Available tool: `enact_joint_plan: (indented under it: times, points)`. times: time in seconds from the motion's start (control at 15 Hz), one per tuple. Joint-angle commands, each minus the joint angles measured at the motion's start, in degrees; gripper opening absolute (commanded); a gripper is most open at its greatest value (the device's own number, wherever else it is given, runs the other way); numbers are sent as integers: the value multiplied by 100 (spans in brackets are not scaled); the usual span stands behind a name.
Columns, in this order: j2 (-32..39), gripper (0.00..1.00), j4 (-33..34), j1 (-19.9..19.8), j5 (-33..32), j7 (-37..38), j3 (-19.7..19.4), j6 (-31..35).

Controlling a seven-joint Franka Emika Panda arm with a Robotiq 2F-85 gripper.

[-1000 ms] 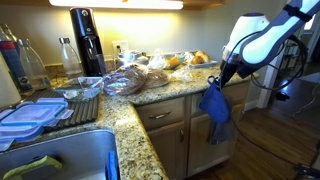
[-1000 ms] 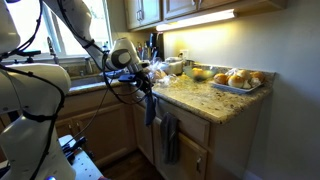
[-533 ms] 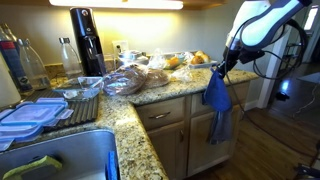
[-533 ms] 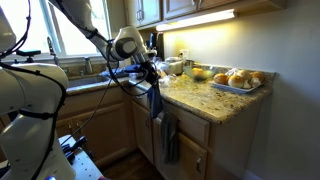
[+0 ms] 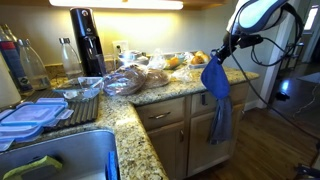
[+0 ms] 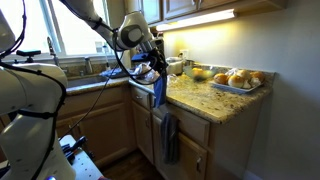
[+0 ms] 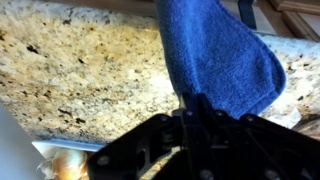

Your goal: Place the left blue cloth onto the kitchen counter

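My gripper (image 5: 224, 56) is shut on the left blue cloth (image 5: 214, 80), a royal-blue towel that hangs from the jaws at the level of the counter's edge. In an exterior view the cloth (image 6: 158, 90) dangles beside the counter corner, with the gripper (image 6: 156, 70) above it. In the wrist view the cloth (image 7: 222, 50) hangs over the speckled granite kitchen counter (image 7: 80, 75), and the fingers (image 7: 196, 105) are closed on its edge. The counter shows in both exterior views (image 5: 170, 93) (image 6: 205, 100).
A duller grey-blue towel (image 5: 221, 118) (image 6: 169, 138) hangs on the cabinet front below the counter. Bagged bread (image 5: 135, 78), a tray of onions (image 6: 238, 80), a black appliance (image 5: 88, 42) and a bowl (image 5: 82, 88) stand on the counter. A sink (image 5: 60, 160) is near.
My gripper has risen further above counter height, carrying the blue cloth up and toward the counter. The grey-blue towel has stayed hanging.
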Motion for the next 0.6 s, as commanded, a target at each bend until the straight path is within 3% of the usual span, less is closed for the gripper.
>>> enact_joint_plan:
  times: [0.0, 0.07, 0.13, 0.53]
  points:
    - [-256, 8, 226, -174, -155, -285, -41, 14]
    - [-309, 8, 255, -265, -203, -328, 3, 59]
    - [-220, 8, 299, -612, 39, -542, 295, 58]
    - [-542, 8, 530, -1843, -261, -582, 1190, 202]
